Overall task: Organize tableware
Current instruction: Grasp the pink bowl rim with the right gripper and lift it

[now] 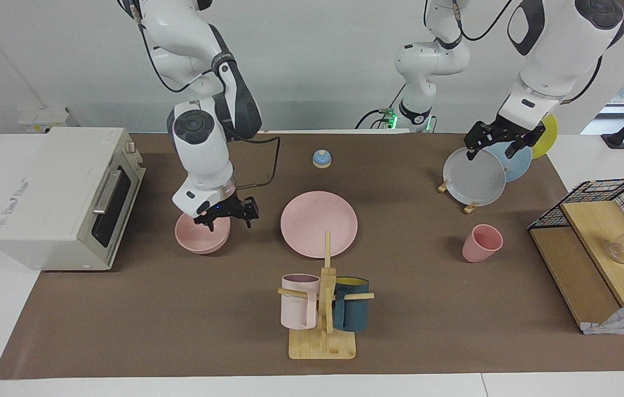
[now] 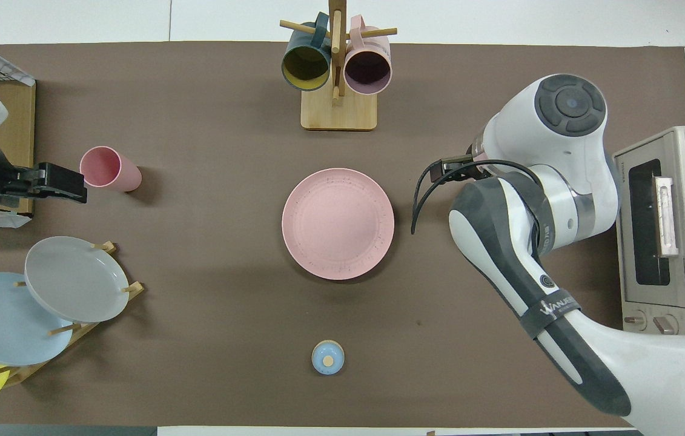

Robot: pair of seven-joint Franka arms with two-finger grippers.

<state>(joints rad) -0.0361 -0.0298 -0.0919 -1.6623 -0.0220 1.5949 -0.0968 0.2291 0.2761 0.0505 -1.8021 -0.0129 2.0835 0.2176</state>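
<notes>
Facing view, step: the right hand (image 1: 225, 216) is hovering at the pink bowl (image 1: 202, 236), left of centre in the frame, its fingers spread wide and holding nothing; picking up the bowl seems to be the step in hand.
Facing view, next move: it probably calls for lowering one finger inside the bowl's rim and one outside, then closing; whether a fingertip is touching the rim already is hard to tell from here.
Facing view, right arm: it is coming down from the top left of the frame, forearm near vertical, wrist pointing at the surface (image 1: 179, 309).
Facing view, left arm: it is waiting at the upper right, its left hand (image 1: 500, 144) wide and empty above the grey plate (image 1: 474, 179) in the rack.
Facing view, other ware: the pink plate (image 1: 318, 223) is lying flat at centre; the pink cup (image 1: 481, 243) is standing right of centre.
Overhead view, right arm: its bulk is covering the bowl at right of centre, so hand and bowl are hidden.
Overhead view, left hand (image 2: 54, 182): it is sitting at the left edge, just beside the pink cup (image 2: 109, 169).
Overhead view, plate: the pink plate (image 2: 338, 223) is lying at centre, uncovered.
</notes>
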